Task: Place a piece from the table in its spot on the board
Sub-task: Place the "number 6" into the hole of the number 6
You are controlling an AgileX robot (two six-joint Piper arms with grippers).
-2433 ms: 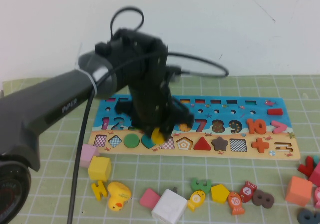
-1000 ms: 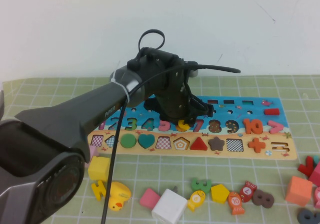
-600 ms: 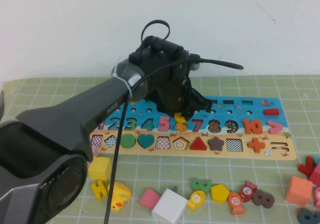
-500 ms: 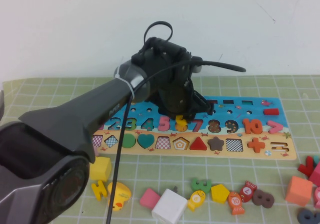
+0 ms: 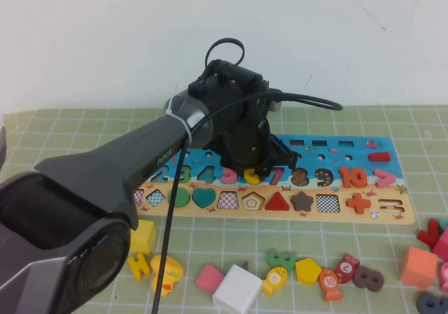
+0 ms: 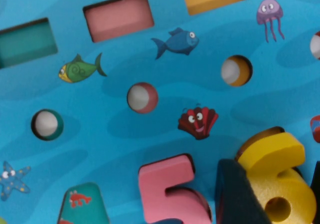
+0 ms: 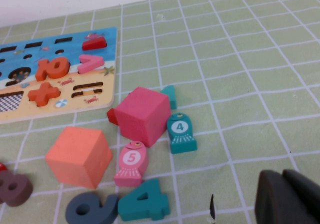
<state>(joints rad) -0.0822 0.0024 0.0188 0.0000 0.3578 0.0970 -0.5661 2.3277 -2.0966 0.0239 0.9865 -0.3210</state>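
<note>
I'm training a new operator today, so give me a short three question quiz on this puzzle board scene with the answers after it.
1. True or false: the left gripper is over the number row of the board.
2. Which digit sits right beside the yellow 6 in the left wrist view? A) pink 5 B) red 7 C) brown 8
3. Fill in: in the right wrist view, the right gripper is over the ____, away from the board.

Key:
1. True. It is down at the yellow 6, at that digit's place in the row.
2. A, the pink 5.
3. Table, near the pink cube and fish pieces.
</note>
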